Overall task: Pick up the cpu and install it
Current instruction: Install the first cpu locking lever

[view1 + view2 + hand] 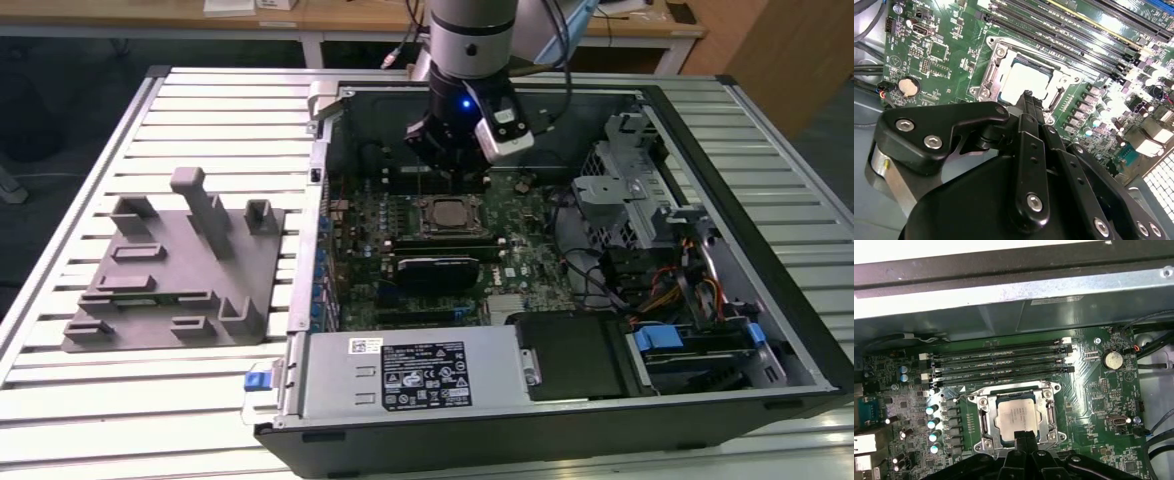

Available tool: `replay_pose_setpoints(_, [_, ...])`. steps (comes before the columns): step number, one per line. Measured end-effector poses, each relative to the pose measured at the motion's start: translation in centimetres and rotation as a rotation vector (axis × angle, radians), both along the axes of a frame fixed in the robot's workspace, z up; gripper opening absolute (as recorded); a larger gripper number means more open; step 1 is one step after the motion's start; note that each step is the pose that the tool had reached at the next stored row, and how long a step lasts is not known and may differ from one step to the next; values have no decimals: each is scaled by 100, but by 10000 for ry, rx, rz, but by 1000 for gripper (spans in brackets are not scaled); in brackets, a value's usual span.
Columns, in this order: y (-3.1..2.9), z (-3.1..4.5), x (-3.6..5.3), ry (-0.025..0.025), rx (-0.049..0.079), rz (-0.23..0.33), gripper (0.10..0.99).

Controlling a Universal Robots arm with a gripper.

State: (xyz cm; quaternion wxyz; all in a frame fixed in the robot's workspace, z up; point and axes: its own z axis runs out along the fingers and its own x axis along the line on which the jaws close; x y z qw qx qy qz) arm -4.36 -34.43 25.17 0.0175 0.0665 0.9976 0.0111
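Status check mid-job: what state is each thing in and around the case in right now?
cpu: seated flat in its socket, not gripped.
gripper: shut, tips at the cpu's edge.
computer case: on its side, side panel off.
memory slots: a module fitted in one.

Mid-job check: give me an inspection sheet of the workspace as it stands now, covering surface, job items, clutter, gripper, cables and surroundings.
Surface: slatted metal table carrying an open computer case.
Job's things: cpu lies flat in the socket of the motherboard.
Clutter: grey fixture with upright posts, on the table to the exterior view's left of the case.
Gripper: gripper shut, holding nothing, tips at the cpu's edge; contact cannot be told.
Cables: coloured wire bundle inside the case at the exterior view's right, apart from the socket.
Surroundings: wooden desks behind the table.
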Motion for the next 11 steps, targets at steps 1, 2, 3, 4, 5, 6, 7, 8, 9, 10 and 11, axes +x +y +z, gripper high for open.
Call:
replay_pose_setpoints(1, [0, 0, -12, 1, 0, 0, 106])
replay_pose_setpoints(2, [-1, 0, -28, 0, 0, 0, 106])
replay_pose_setpoints(3, [0, 0, -46, 0, 0, 0, 106])
replay_pose_setpoints(4, [0, 0, -67, 0, 1, 0, 106])
replay_pose_setpoints(5, [0, 0, -89, 0, 0, -1, 106])
replay_pose_setpoints(6, [0, 0, -111, 0, 1, -2, 106])
replay_pose_setpoints(7, [0, 0, -133, 0, 1, -1, 106])
replay_pose_setpoints(8, [0, 0, -153, 0, 1, 0, 106])
replay_pose_setpoints(9, [0, -1, -170, -1, 1, 0, 106])
replay_pose_setpoints(10, [0, 0, -188, -1, 1, 0, 106])
replay_pose_setpoints(11, [0, 0, -204, 0, 1, -1, 106])
